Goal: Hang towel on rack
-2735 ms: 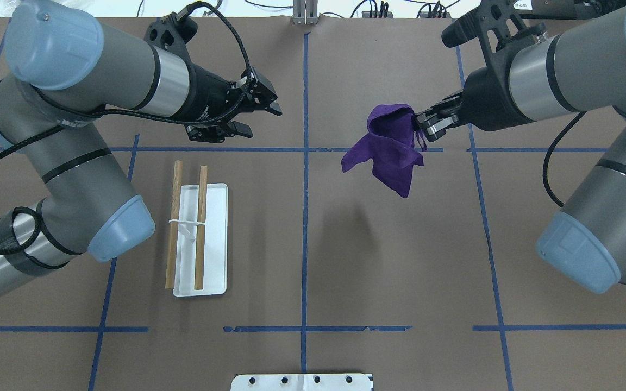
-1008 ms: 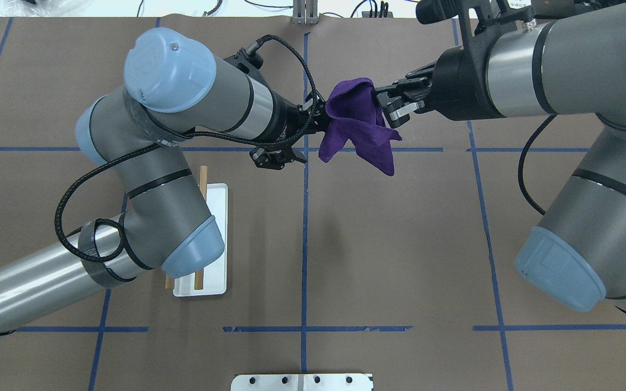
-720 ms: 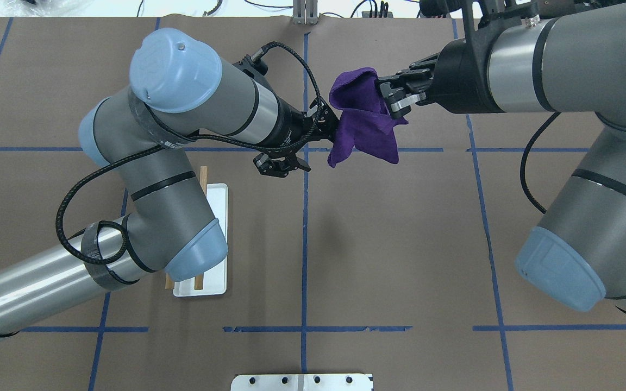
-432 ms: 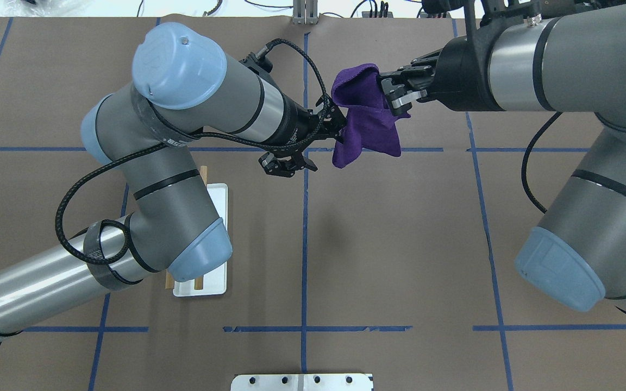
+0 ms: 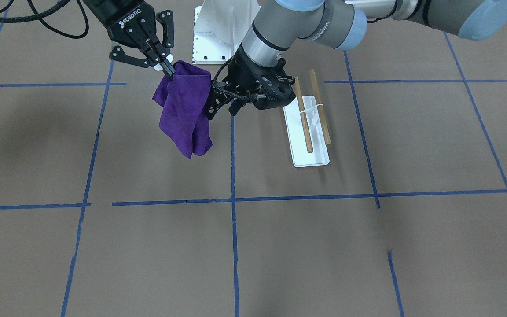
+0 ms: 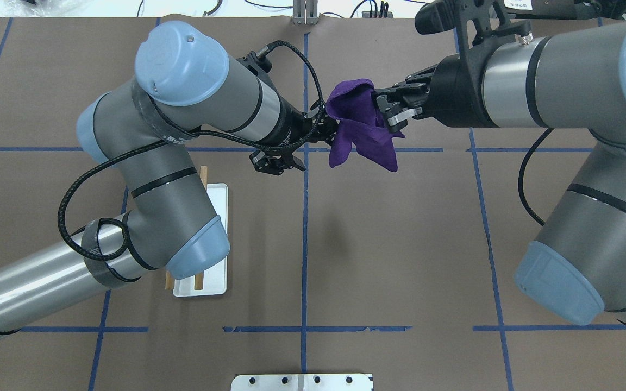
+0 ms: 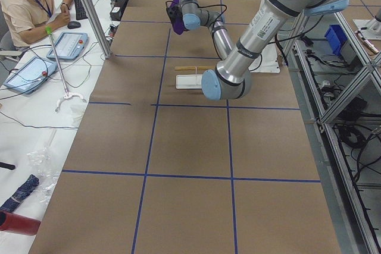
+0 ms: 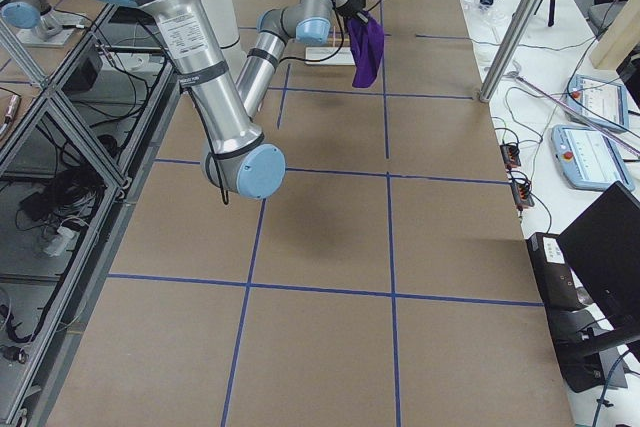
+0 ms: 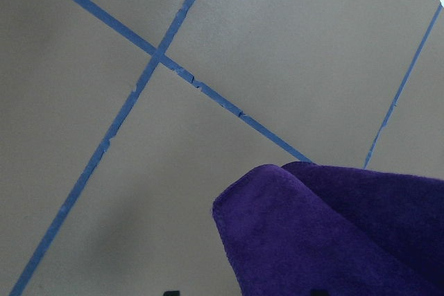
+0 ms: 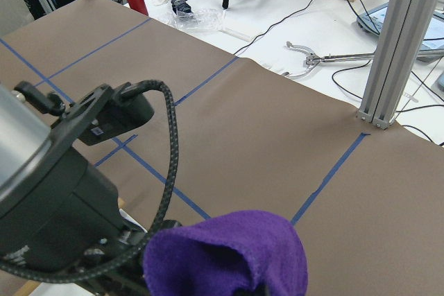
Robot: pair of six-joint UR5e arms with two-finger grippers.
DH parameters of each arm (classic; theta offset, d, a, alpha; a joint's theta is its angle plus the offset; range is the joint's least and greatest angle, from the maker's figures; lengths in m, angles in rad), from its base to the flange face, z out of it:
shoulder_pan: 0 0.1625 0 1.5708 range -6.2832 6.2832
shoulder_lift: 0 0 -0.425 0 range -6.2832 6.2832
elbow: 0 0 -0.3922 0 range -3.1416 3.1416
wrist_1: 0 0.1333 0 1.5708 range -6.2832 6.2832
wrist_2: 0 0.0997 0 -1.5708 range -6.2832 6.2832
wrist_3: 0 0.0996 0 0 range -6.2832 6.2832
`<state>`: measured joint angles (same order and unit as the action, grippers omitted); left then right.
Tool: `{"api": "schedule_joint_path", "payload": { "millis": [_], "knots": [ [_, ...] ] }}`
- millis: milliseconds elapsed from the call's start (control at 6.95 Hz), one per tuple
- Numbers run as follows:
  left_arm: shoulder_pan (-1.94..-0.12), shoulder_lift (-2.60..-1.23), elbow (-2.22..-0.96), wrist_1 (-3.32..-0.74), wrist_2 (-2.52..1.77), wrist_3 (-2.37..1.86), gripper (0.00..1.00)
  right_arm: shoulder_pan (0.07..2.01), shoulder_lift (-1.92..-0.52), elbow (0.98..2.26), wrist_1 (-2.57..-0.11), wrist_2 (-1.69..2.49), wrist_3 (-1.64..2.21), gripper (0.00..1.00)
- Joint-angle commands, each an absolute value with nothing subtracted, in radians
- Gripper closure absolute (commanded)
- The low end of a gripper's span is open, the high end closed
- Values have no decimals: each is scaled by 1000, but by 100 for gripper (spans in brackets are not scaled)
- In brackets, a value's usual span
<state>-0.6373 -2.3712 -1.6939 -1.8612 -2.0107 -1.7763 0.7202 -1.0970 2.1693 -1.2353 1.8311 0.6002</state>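
Currently: one towel (image 5: 185,112), one rack (image 5: 310,160) with two dowels (image 5: 303,115), two grippers. At front view's upper left, the right gripper (image 5: 165,68) pinches the towel's top corner and the cloth hangs long-axis down. The left gripper (image 5: 219,105) is spread at its right edge. The rack is further right, dowels running top-to-bottom. The left arm (image 6: 171,179) covers it overhead. A white pedestal (image 5: 218,31) stands at top centre.

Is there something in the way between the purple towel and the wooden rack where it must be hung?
Yes. The left arm, with its open left tool, sits directly between the towel, which hangs from the right tool, and the rack. Nothing else visible blocks that path.
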Motion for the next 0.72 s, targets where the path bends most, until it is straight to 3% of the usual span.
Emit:
{"api": "schedule_joint_path", "payload": {
  "millis": [0, 576],
  "knots": [
    [-685, -2370, -1689, -1821, -2051, -1697, 30, 658, -1104, 2186, -1230, 1824, 601, 100],
    [-698, -2388, -1686, -1819, -2074, -1695, 28, 538, -1109, 2186, -1229, 1700, 588, 100]
  ]
}}
